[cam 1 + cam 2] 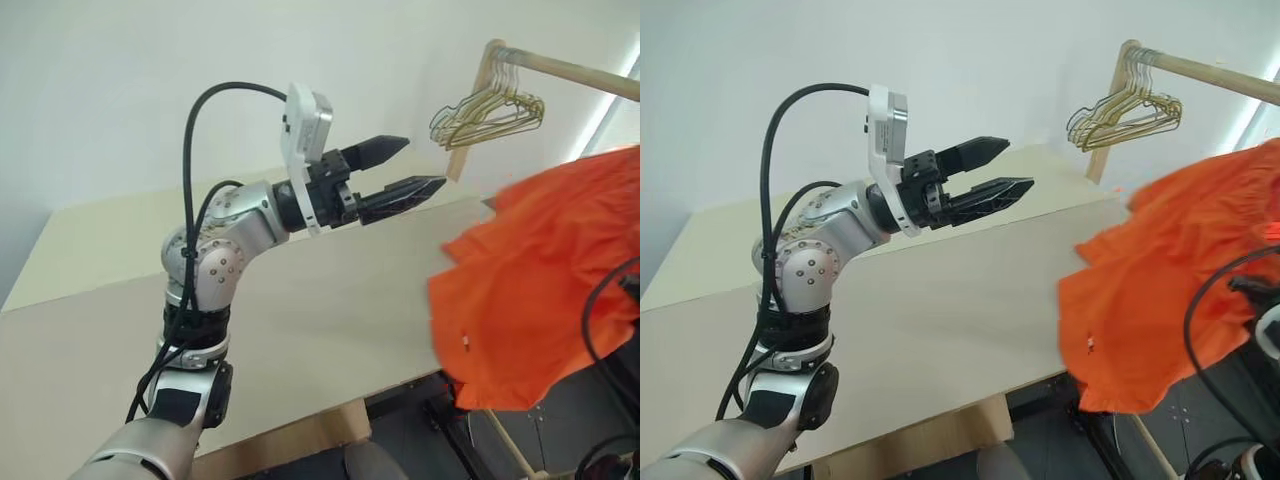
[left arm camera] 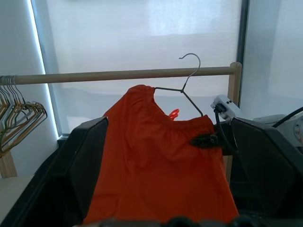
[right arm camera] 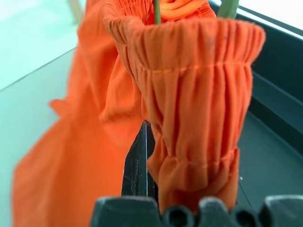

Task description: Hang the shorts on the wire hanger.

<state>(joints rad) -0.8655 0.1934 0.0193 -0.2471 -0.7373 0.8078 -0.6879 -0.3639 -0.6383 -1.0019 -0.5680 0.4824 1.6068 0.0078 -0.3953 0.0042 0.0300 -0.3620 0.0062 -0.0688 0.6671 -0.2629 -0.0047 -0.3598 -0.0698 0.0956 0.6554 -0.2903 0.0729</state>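
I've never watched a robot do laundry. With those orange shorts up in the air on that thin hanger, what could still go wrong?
The shorts sit on the wire hanger with the waistband bunched high on one shoulder, so they could slide off. The right gripper pinches the waistband shut, and a tug might pull the fabric off the wire. The hook is not yet on the wooden rail and could miss it.

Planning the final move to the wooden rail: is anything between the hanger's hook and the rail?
Nothing visible. In the left wrist view the wire hanger, carrying the shorts, has its hook up at the bare stretch of the wooden rail. The bunch of hangers hangs at the rail's far end, well aside.
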